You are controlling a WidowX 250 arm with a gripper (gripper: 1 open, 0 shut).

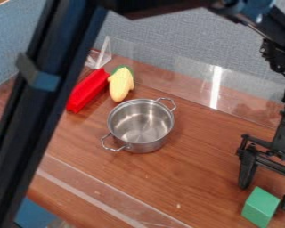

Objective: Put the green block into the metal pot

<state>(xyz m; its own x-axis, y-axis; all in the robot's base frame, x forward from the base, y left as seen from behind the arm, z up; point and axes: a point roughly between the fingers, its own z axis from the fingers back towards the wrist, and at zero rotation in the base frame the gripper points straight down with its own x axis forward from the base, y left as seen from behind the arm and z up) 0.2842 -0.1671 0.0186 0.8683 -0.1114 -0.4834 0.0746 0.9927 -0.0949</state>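
Far to the left of your gripper, well apart across bare wooden table, the metal pot stands upright and empty, mouth open; beyond it lie a red block and a yellow item. The green block sits just below the gripper, nearer the camera, close to the fingertips and seemingly untouched. Your jaws stand fully open around nothing, angled steeply down; the block looks roughly cubic, so no long axis matters.

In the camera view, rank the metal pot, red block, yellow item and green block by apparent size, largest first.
1. metal pot
2. red block
3. green block and yellow item: look alike, and the block sits nearer the camera, so unranked.
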